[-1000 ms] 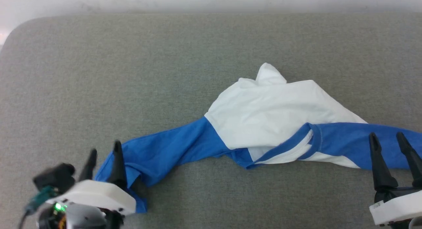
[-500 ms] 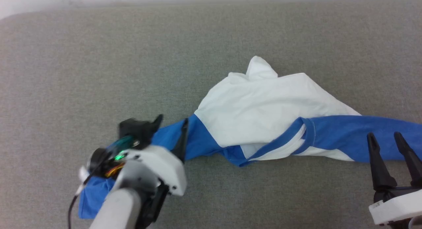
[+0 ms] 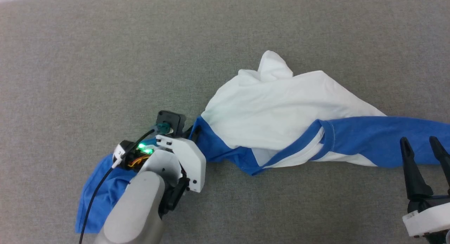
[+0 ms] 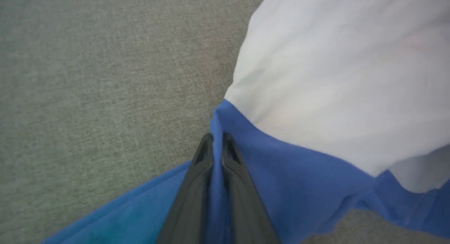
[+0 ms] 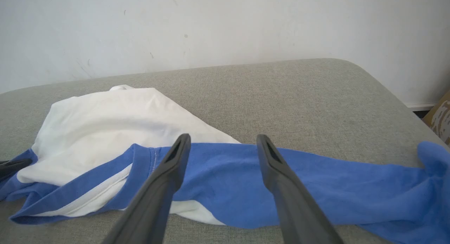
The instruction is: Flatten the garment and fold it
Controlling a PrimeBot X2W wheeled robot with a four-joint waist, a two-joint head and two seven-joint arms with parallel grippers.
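A grey woven surface is shown, rounded at its far corner. Behind it a scuffed white wall is seen; beyond that corner, a brown mottled object is glimpsed.

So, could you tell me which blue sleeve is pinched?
The left blue sleeve: the left gripper is shut on it, while the right gripper stands open by the other.

My left arm comes in from the lower left of the head view. Its pale grey forearm angles up and to the right, ending in a white wrist housing with a green light. My left tool has its two dark fingers pressed nearly together, pinching a thin fold of the garment. My right tool sits at the lower right, fingers pointing up and spread well apart.
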